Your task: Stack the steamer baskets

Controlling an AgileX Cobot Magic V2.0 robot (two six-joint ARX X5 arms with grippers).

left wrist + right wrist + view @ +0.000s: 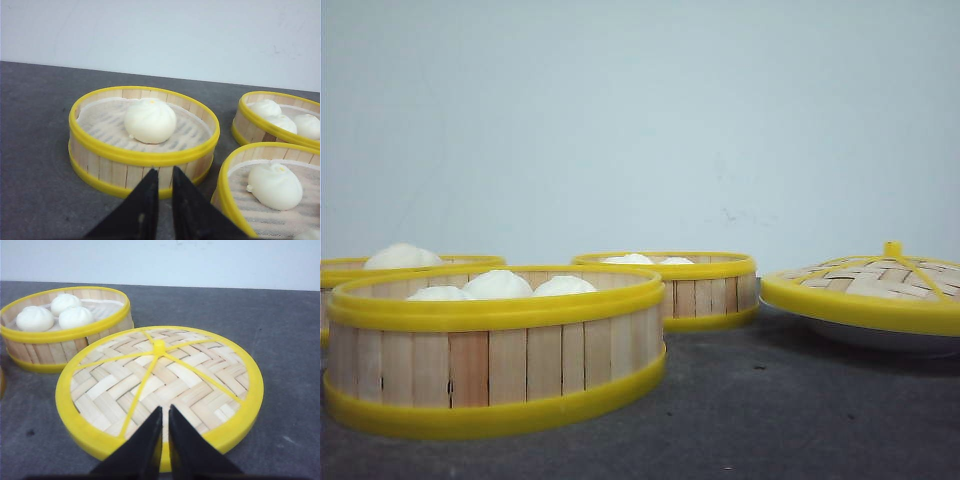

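Stacking not started: all three round slat-walled steamer baskets with yellow plastic rims sit apart on the dark grey worktop, one front-left holding three white buns, one far left behind it with one bun, one mid-back. Domed woven lid with yellow rim and knob rests on a white plate at right. Left gripper and right gripper have jaws nearly closed, empty, so every lift remains.

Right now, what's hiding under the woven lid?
The woven lid sits on a white plate; only the plate's edge shows in the front view. Whatever lies between lid and plate is covered, so I cannot tell.
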